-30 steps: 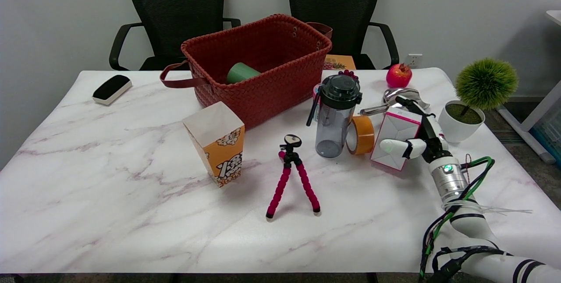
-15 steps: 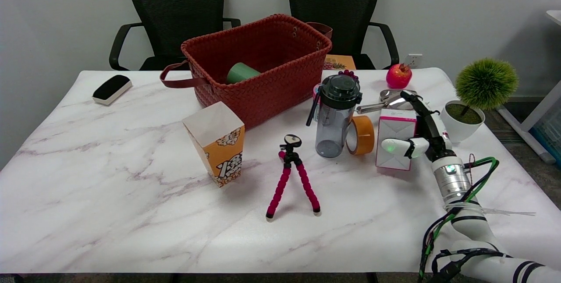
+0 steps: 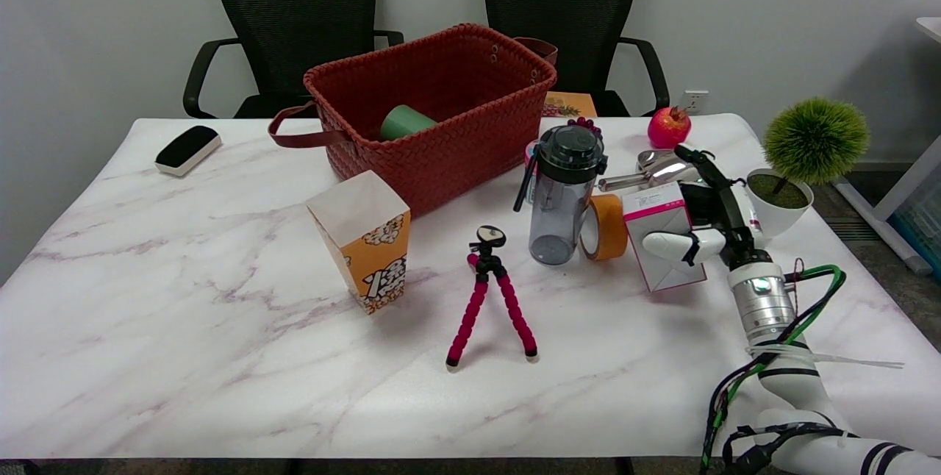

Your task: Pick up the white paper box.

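Note:
The white paper box [image 3: 653,215] with pink edges is at the table's right, just right of the orange tape roll [image 3: 607,226]. It is tilted, its top leaning left toward the tape. My right hand [image 3: 711,219] grips it, with the thumb [image 3: 670,245] across the front face and the fingers [image 3: 707,175] wrapped along its right and back side. I cannot tell whether the box's lower corner still touches the marble table [image 3: 220,328].
A dark water bottle [image 3: 563,195] stands left of the tape. A metal scoop [image 3: 650,170] and a pomegranate [image 3: 668,127] lie behind the box, and a potted plant [image 3: 789,182] stands to its right. Further left are a red basket [image 3: 441,56], popcorn box [image 3: 364,240] and pink tripod [image 3: 489,298].
The box has swung in my grip from leaning right, through upright, to leaning left. My hand and wrist have shifted slightly right. Everything else is where it was.

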You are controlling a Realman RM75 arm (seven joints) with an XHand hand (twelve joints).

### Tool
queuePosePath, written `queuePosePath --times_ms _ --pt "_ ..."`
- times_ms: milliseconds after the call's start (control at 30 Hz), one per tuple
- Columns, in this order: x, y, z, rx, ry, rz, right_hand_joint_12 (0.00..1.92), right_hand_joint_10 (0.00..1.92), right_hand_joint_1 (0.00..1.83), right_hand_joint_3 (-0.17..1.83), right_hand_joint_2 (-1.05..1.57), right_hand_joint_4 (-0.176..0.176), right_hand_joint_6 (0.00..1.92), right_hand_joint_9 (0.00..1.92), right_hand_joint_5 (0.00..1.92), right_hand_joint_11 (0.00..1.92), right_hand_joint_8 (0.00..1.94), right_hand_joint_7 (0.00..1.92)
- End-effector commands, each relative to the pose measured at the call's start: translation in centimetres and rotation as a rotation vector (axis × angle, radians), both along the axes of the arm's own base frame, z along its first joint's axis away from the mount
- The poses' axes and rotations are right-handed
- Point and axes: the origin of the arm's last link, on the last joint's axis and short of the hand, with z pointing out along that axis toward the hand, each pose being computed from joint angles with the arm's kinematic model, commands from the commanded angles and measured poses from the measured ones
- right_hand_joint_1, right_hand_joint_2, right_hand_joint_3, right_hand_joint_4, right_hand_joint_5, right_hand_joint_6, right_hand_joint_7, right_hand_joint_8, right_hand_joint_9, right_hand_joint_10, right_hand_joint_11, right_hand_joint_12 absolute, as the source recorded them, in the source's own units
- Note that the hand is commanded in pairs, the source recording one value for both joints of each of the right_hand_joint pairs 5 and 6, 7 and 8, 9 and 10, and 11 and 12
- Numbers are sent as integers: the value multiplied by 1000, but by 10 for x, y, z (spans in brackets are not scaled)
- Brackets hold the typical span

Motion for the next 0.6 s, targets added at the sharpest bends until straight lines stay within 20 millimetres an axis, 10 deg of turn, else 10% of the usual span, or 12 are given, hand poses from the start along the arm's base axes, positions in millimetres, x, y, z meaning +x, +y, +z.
queuePosePath --times_ms 33,600 --pt "6 4 -5 8 23 47 1794 1166 1170 459 -190 0 328 1166 328 1794 1154 1154" --pt "4 5 -1 5 48 34 1756 1118 1199 624 -280 0 377 1118 377 1756 1144 1144"
